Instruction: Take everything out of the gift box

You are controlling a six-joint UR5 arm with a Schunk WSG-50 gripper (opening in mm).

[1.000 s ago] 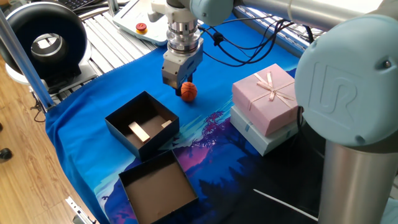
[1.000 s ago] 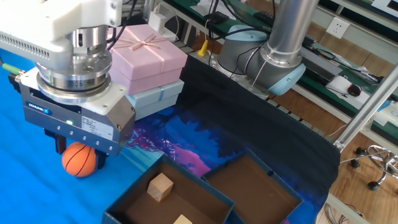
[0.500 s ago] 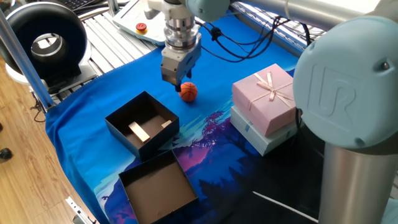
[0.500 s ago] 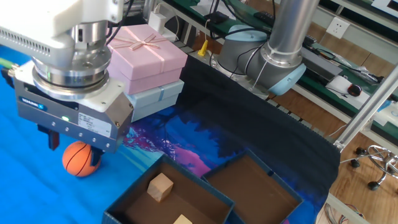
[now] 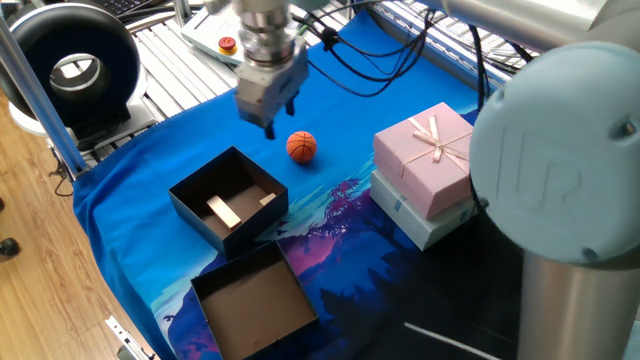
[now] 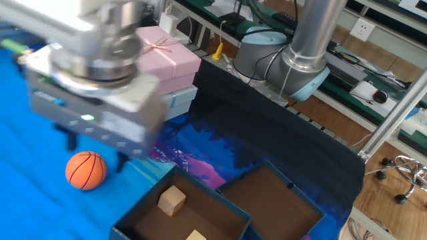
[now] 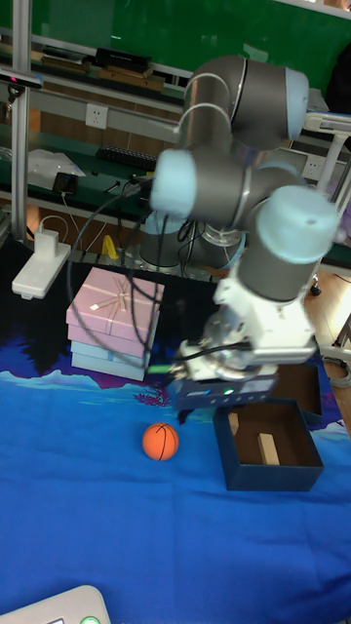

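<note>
**Grey Arm, Pale Blue Joints**

The arm (image 7: 244, 127) has silver-grey tubes with rounded pale blue joint caps (image 5: 560, 170), one embossed with a logo. Black cables (image 5: 400, 75) trail along it. The gripper (image 5: 268, 122) is a grey block with dark fingers (image 6: 70, 139) and a small green light.

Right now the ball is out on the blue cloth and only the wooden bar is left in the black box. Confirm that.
Not quite: the black box holds the wooden bar and also a wooden cube, as the other fixed view shows. The ball is out on the blue cloth.
</note>
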